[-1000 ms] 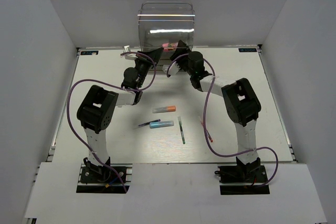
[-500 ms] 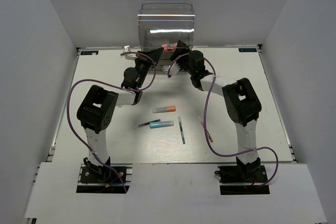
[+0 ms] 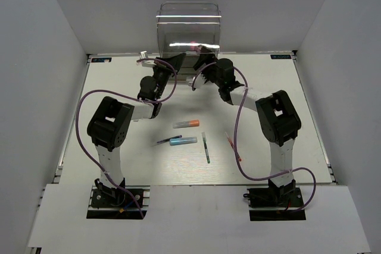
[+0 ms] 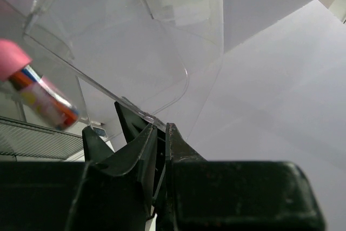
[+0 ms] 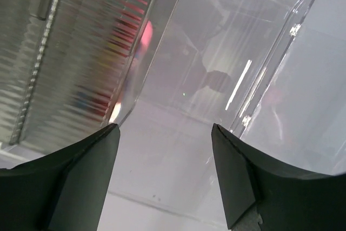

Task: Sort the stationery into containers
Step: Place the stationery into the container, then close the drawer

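Observation:
The container, a tall clear box of drawers (image 3: 189, 25), stands at the back of the table. My left gripper (image 3: 173, 62) (image 4: 161, 128) is at its lower left corner, jaws almost together on the thin clear rim of a drawer (image 4: 135, 109). Behind that plastic lies the stubby pink-red tube (image 4: 32, 87) (image 3: 195, 44). My right gripper (image 3: 201, 65) (image 5: 163, 133) is open in front of the box, nothing between its fingers. An orange-and-grey marker (image 3: 186, 124), a light blue marker (image 3: 183, 141), a dark pen (image 3: 168, 140), a green pen (image 3: 205, 147) and a red pen (image 3: 233, 147) lie mid-table.
The right wrist view shows a ribbed drawer wall (image 5: 81, 52) on the left and a clear curved wall (image 5: 286, 47) on the right. Purple cables loop from both arms. White walls enclose the table (image 3: 119, 147).
My right gripper has opened wider and drawn back a little to the right. The pink-red tube now sits farther inside the box. The left arm has held still.

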